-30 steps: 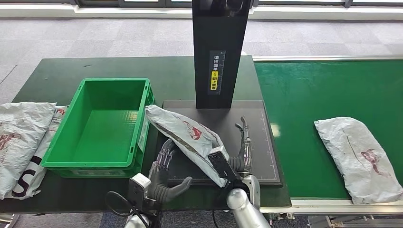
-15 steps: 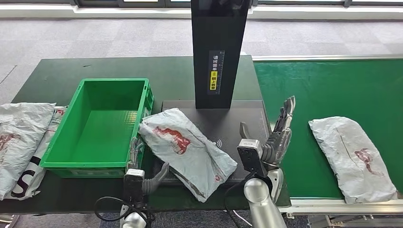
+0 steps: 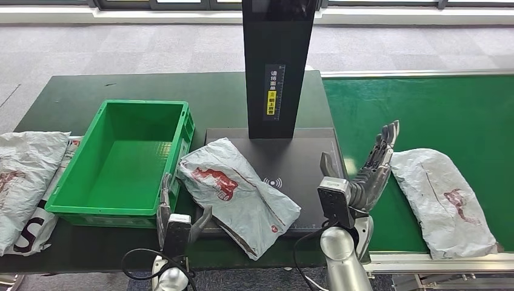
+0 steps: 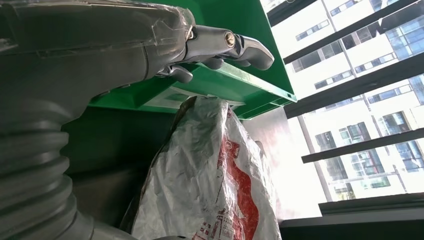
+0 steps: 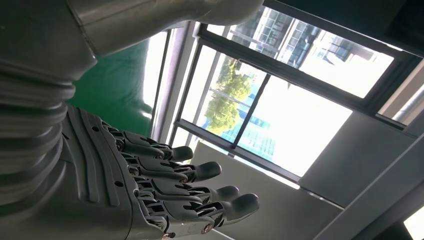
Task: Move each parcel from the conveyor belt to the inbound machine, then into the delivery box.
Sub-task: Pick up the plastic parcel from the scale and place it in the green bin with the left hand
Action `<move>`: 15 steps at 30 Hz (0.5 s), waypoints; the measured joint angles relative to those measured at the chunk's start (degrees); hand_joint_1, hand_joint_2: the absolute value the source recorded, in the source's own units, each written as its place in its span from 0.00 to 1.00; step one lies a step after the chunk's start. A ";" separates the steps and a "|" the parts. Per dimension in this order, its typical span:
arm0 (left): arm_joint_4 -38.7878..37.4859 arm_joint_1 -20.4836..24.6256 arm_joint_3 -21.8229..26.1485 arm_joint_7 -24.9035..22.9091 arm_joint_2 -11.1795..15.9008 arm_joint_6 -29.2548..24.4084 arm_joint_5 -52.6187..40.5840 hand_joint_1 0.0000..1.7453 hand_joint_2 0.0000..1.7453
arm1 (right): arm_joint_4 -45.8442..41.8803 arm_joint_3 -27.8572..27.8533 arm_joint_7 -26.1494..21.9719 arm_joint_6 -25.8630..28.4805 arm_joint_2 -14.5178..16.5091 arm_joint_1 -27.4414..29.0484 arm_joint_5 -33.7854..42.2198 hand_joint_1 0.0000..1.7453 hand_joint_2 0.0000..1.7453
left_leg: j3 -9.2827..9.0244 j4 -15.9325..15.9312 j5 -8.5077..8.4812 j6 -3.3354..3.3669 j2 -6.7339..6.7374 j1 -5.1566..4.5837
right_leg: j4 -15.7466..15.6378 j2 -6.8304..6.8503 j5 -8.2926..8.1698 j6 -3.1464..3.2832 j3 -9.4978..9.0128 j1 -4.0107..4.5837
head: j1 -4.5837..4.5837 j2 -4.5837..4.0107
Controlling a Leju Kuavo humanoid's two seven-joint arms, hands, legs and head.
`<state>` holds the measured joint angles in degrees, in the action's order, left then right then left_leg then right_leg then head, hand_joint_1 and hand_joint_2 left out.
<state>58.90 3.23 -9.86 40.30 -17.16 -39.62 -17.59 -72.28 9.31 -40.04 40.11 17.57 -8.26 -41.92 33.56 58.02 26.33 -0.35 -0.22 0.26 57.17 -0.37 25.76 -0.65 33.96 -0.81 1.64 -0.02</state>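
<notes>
Right hand [image 3: 371,173] raised above the seam between scanner plate and belt, palm edge-on, fingers [image 5: 200,192] extended and fanned, thumb standing apart toward the plate; it holds nothing. Fingertips reach up and outward, ending just short of the far corner of the grey parcel on the belt [image 3: 445,200], which lies flat on the green conveyor belt [image 3: 424,115] directly to the hand's outer side; touching or a hair apart, cannot tell from the head view. To the hand's inner side sits the dark plate of the inbound machine [image 3: 291,163], its black upright column [image 3: 279,66] standing beyond it. Left hand [image 3: 176,209] low at the near table edge, fingers apart and loosely curved, empty; in the left wrist view its fingers [image 4: 235,47] lie along the rim of the delivery box [image 4: 240,85], contact not clear. Just to this hand's inner side lies the grey-and-red parcel on the plate [image 3: 239,194], resting diagonally on the machine plate, one corner against the green box wall, the near end overhanging the plate's front edge. The box stands beyond and outward of the left hand. Further outward, two more grey bags [image 3: 27,182] lie stacked on the dark green table [image 3: 79,91].
</notes>
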 joint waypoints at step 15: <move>-7.24 2.70 3.32 -0.43 -0.87 -0.06 -28.18 0.00 1.00 | -0.77 -0.34 0.00 0.00 0.00 0.17 -0.46 0.00 1.00 | 0.01 0.01 0.00 0.00 0.01 -0.02 | 0.00 -0.02 0.00 0.00 0.01 -0.02 | 0.00 0.00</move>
<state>51.66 5.93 -6.54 39.87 -18.03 -39.68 -45.78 -73.05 8.97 -40.04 40.11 17.57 -8.09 -42.38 33.57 58.03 26.32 -0.35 -0.21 0.24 57.17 -0.39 25.76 -0.65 33.98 -0.83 1.64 -0.02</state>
